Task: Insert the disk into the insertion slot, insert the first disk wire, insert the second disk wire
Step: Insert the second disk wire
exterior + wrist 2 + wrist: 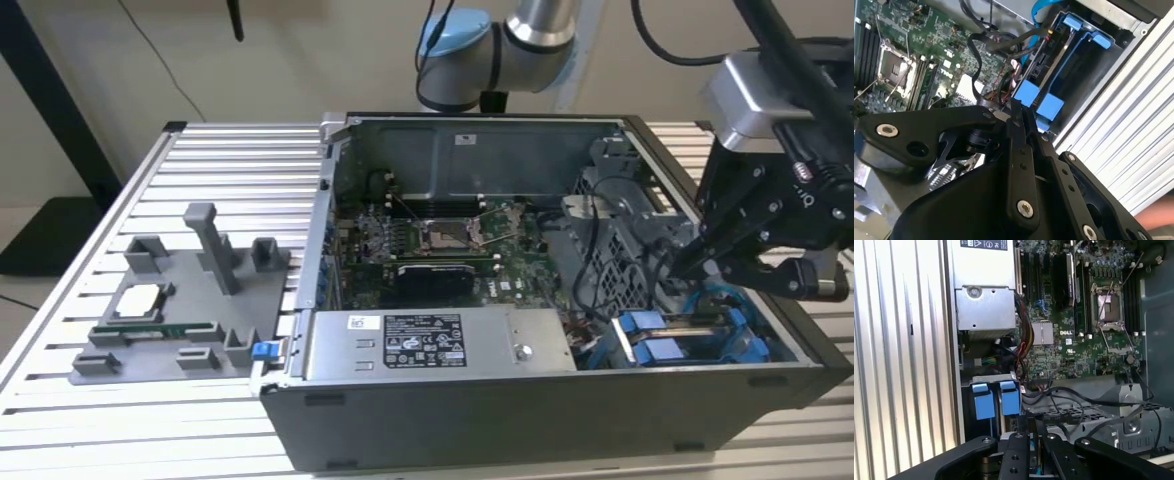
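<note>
The gripper (683, 268) (1016, 106) (1033, 419) hangs inside the open computer case (534, 420), at the corner on the exterior view's right. Its fingers (1021, 150) are drawn together. Whether anything thin is pinched between them cannot be told. The tips sit just beside the disk (638, 328) (1026, 93) (1010, 398), which is already seated in the insertion slot (985, 379) with only its blue frame end showing. A second blue carrier (671, 352) lies directly alongside it, on the side away from the motherboard (441, 240). Black cables (1069, 395) loop between the gripper and the motherboard, and a blue cable (1039, 10) runs past the far end of the carriers. The power supply (427, 345) borders the drive bay. The case rests on a slatted metal table (214, 160) – a grey parts fixture (187, 300) stands right beside the case, on the exterior view's left.
</note>
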`<state>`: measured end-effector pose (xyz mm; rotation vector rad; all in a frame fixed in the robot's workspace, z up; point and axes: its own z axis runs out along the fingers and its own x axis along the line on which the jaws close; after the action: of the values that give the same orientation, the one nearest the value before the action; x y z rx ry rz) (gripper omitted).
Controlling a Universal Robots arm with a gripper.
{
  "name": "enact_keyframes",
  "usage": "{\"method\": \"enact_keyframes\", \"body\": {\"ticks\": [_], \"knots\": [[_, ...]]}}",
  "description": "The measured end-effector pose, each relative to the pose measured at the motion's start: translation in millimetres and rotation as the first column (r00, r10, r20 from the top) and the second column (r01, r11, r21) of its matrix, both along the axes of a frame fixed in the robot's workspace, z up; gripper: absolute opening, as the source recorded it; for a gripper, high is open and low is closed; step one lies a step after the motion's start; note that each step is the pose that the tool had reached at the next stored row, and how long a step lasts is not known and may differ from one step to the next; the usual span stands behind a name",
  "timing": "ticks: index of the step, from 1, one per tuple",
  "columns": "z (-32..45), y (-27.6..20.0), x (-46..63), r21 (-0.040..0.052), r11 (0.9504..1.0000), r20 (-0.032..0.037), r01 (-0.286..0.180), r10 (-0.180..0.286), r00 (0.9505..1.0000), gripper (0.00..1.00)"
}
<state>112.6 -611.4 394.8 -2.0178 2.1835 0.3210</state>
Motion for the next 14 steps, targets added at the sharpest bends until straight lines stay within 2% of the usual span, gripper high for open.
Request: {"method": "enact_keyframes", "body": {"ticks": [4, 10, 14], "knots": [[-5.1, 0.1, -0.9, -0.0004, 0.9996, 0.0107, -0.028, 0.028, 0.9995, 0.0], [-11.6, 1.2, -0.8, -0.0019, 0.9981, 0.0408, -0.062, 0.062, 0.9972, 0.0], [-16.3, 1.3, -0.9, -0.0027, 0.9979, 0.0423, -0.064, 0.064, 0.997, 0.0]]}}
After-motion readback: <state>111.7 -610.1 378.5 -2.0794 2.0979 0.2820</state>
